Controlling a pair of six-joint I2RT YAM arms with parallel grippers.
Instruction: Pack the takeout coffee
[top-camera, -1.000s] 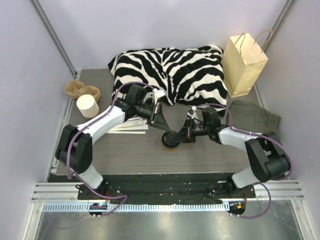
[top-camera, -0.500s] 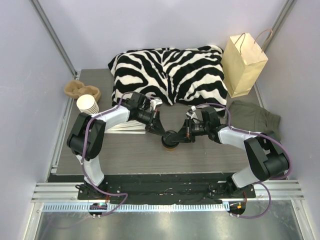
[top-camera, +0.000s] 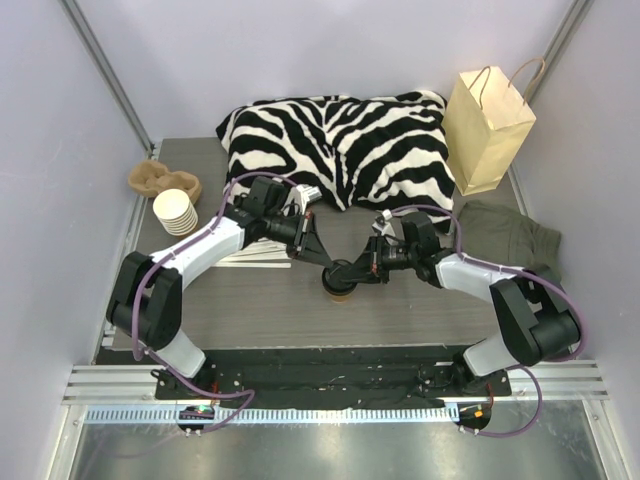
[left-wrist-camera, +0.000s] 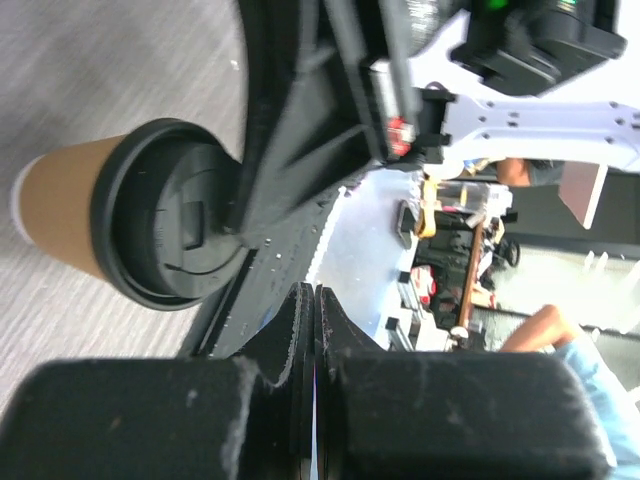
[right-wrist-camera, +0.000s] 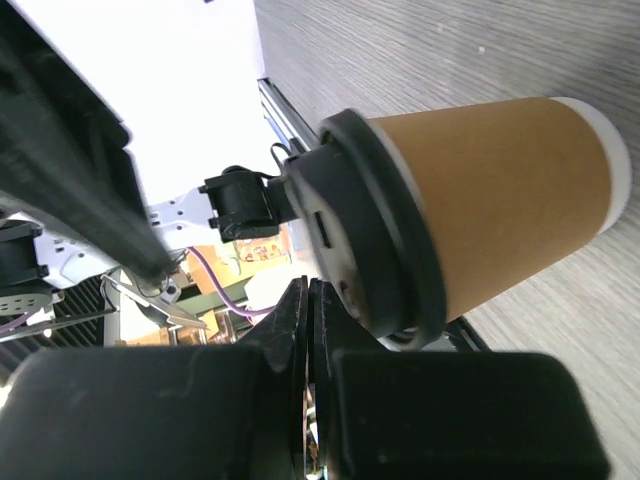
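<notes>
The takeout coffee (top-camera: 340, 285), a brown paper cup with a black lid, stands upright mid-table. In the left wrist view the cup (left-wrist-camera: 65, 215) and its lid (left-wrist-camera: 170, 228) show at the left; in the right wrist view the cup (right-wrist-camera: 500, 190) fills the right. My right gripper (top-camera: 349, 270) is shut, and its tips (right-wrist-camera: 308, 288) rest against the top of the lid (right-wrist-camera: 375, 225). My left gripper (top-camera: 324, 260) hangs with its tips right by the lid, shut (left-wrist-camera: 315, 292) on nothing.
A tan paper bag (top-camera: 487, 128) stands upright at the back right beside a zebra-striped pillow (top-camera: 340, 145). A green cloth (top-camera: 510, 235) lies at the right. Stacked lidless cups (top-camera: 176, 210), a brown pulp carrier (top-camera: 155, 178) and flat white strips (top-camera: 258, 256) lie at the left.
My left gripper has hardly moved and is still beside the cup's lid. The right arm and the cup have stayed put.
</notes>
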